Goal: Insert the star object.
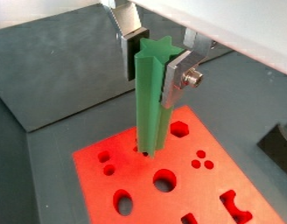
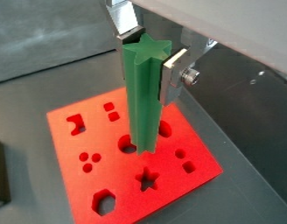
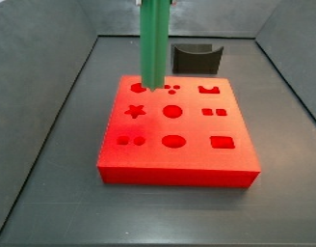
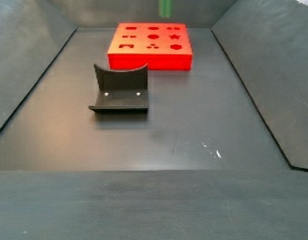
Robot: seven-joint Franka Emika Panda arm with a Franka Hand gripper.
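Over the dark grey worktop (image 1: 46, 79) in both wrist views, the pincer (image 1: 152, 54) clamps the upright star object (image 1: 153, 101) above the red block (image 2: 181, 162), while in a side view the rod's top is cropped and the grey curved block (image 4: 120, 89) sits apart.

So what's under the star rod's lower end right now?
The red block, near the middle of its left side. The star object, held upright by the gripper, covers that spot; the star hole sits uncovered, right beside it.
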